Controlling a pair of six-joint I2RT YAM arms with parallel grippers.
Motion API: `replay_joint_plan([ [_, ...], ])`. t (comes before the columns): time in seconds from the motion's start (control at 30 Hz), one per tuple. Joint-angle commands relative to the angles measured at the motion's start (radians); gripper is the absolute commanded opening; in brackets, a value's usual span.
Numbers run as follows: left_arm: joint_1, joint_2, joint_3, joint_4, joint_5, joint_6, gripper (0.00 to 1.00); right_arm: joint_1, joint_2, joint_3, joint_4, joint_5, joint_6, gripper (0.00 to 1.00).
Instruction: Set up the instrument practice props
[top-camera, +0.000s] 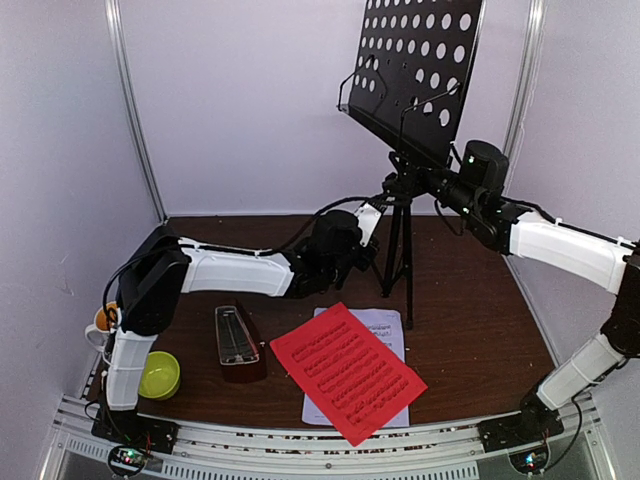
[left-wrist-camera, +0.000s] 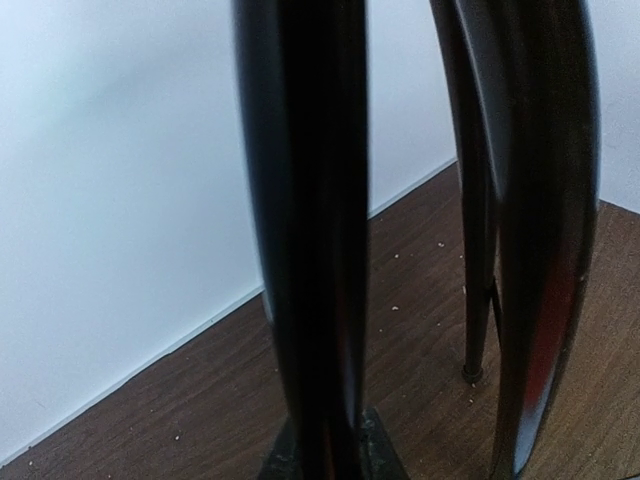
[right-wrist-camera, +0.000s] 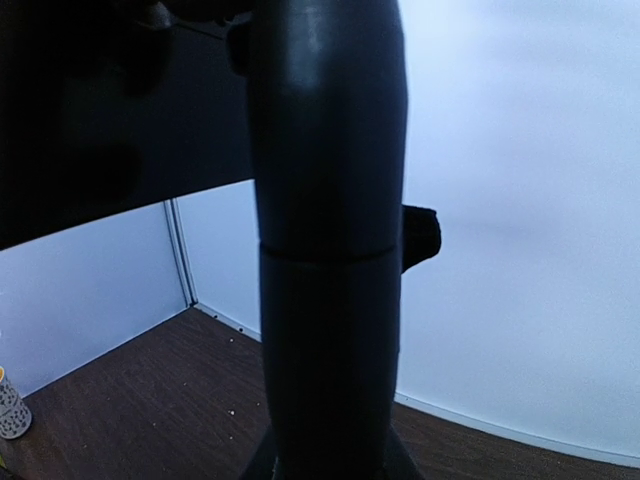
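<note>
Stand (left-wrist-camera: 300, 250) fills wrist views (metronome (top-camera: 238, 342) overhead-only).

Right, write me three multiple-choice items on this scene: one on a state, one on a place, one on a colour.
1. The music stand:
A) lies flat
B) stands upright, with the left gripper and the right gripper both closed on it
C) stands untouched

2. The metronome stands:
A) just left of the red sheet
B) on top of the red sheet
C) on the stand's desk

3. The bowl is:
A) blue
B) yellow-green
C) red

Answers:
1 B, each wrist view shows a black tube of the stand between the jaws.
2 A, the top view shows it beside the sheet's left corner.
3 B, it shows yellow-green near the left arm's base.
</note>
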Motion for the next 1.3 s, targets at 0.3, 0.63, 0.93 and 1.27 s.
replay_joint_plan([
  [0.3, -0.008, 0.075, 0.018, -0.043, -0.057, 0.104, 0.00, -0.006, -0.060, 0.000, 0.232, -0.159, -0.078, 0.09],
  [0.63, -0.014, 0.075, 0.022, -0.051, -0.049, 0.079, 0.00, -0.005, -0.098, -0.085, 0.262, -0.132, -0.056, 0.53],
  [0.93, -0.014, 0.069, 0.029, -0.073, -0.041, 0.071, 0.00, -0.013, -0.178, -0.205, 0.250, -0.119, -0.035, 0.85],
  [1.27, -0.014, 0.049, 0.004, -0.069, -0.032, 0.062, 0.00, -0.021, -0.371, -0.448, 0.139, -0.086, 0.004, 0.99],
])
